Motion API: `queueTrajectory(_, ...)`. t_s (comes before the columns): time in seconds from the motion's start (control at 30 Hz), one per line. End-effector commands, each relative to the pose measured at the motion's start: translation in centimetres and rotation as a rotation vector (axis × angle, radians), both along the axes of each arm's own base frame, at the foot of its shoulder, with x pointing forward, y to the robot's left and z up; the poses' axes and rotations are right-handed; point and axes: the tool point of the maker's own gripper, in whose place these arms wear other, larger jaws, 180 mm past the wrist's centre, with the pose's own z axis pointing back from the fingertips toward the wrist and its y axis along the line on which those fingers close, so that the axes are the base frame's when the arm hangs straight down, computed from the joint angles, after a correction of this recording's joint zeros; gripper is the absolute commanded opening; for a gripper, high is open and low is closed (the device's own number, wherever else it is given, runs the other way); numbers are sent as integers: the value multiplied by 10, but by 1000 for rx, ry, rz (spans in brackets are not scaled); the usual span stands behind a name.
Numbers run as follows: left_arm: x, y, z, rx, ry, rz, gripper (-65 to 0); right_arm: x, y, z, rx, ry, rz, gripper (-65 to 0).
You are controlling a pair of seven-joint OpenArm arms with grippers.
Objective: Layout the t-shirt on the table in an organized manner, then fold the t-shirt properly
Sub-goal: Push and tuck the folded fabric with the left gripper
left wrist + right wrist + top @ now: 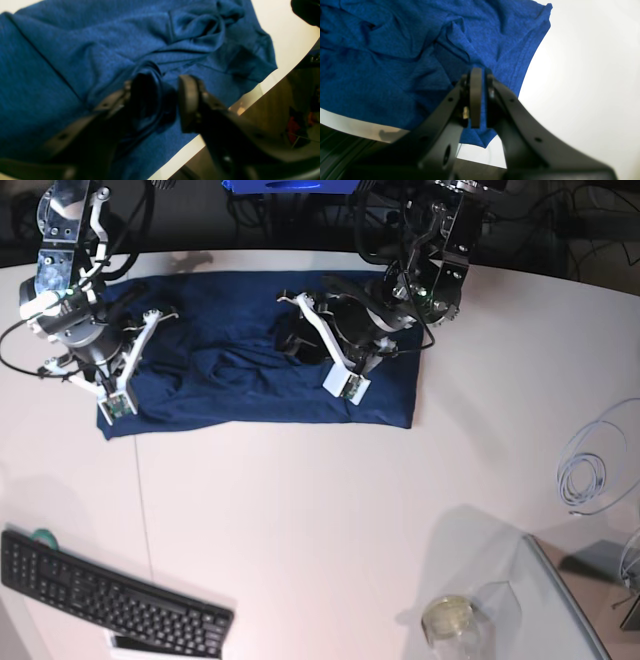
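Observation:
The navy-blue t-shirt (230, 370) lies spread and wrinkled across the far part of the white table (300, 510). In the left wrist view my left gripper (156, 97) stands open over the t-shirt (75, 50), jaws apart, with a raised bunch of cloth between them leaning on one finger (125, 92). In the base view this left gripper (300, 340) is over the shirt's right half. My right gripper (477, 100) is shut and empty above the t-shirt (395, 62) near its hemmed edge and a corner. In the base view the right gripper (125, 360) is at the shirt's left end.
A black keyboard (110, 600) lies at the near left. A glass jar (450, 620), a clear box (560, 600) and a coiled cable (590, 470) sit at the near right. The table's curved edge (250, 100) runs close by the left gripper.

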Motion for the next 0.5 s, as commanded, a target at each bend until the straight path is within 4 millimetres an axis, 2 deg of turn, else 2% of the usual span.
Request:
queueTrajectory(0.0, 10, -6, 17, -37, -52, 5, -351, 7, -1, 9, 0, -38, 2, -626)
queueTrajectory(0.1, 10, -15, 28, -53, -79, -18, -298, 7, -1, 9, 0, -38, 2, -626)
queueTrajectory(0.2, 6, -26, 41, -73, -108, -51, -288, 7, -1, 9, 0, -38, 2, -626)
queueTrajectory(0.27, 7, -26, 51, -79, -136, -50, -291, 7, -1, 9, 0, -38, 2, -626)
queueTrajectory(0.33, 7, -9, 54, -54, -151, -18, -311, 7, -1, 9, 0, -38, 2, -626)
queueTrajectory(0.37, 9, 2, 55, -38, -152, 17, -349, 7, -1, 9, 0, -38, 2, -626)
queueTrajectory(0.4, 12, 15, 55, -21, -152, 60, -415, 7, -1, 9, 0, -38, 2, -626)
queueTrajectory(0.47, 17, 42, 52, 18, -147, 141, -601, 4, -1, 8, 0, -31, 2, -626)
